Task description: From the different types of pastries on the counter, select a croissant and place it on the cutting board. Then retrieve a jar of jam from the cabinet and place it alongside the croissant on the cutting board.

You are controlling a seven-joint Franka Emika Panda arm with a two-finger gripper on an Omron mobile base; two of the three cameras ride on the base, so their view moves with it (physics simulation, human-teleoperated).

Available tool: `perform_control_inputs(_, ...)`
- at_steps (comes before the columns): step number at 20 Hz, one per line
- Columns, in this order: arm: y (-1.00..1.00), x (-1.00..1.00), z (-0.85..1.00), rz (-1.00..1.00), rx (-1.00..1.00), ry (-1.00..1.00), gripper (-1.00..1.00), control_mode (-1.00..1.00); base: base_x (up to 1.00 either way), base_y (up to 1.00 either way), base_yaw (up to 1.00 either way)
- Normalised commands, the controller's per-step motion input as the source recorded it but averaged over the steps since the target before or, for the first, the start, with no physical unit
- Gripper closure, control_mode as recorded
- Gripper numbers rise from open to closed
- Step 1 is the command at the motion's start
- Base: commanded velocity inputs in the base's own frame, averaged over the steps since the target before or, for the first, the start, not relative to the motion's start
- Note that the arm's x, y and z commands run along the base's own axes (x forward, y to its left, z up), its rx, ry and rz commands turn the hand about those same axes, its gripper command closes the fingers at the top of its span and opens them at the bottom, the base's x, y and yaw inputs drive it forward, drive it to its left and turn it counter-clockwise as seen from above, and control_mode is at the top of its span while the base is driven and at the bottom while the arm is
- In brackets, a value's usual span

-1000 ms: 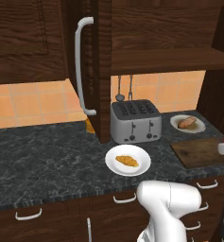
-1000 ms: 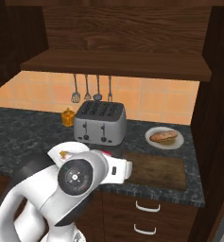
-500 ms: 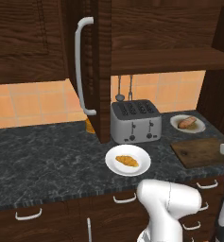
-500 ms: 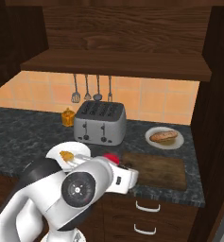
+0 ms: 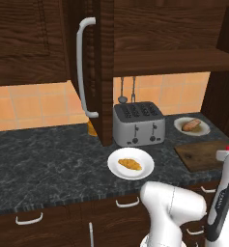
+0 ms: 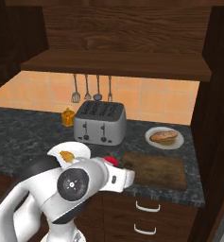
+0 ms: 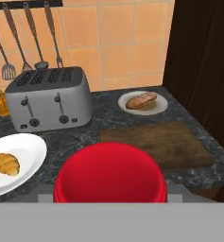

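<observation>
Lying crosswise on plate, croissant (image 7: 5,163) (long axis left-right); cutting board (image 7: 156,143) bare.

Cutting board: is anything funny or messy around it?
Nothing is spilled or broken. One oddity: the cutting board lies bare and the croissant sits on its white plate, yet the jar of jam is already in the jaws.

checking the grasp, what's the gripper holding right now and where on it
The jar of jam; its red lid fills the hand view's foreground. The contact place is hidden.
</observation>
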Motion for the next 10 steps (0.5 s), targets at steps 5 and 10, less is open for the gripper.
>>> perform_control_inputs(5, 0.07, 0.64, -0.93, -0.15, -0.30, -0.20, 1.00, -1.00, 0.00, 0.00, 0.00)
perform_control_inputs(10, 0.14, 0.45, -1.00, -0.04, -0.25, -0.02, 1.00, -1.00, 0.00, 0.00, 0.00)
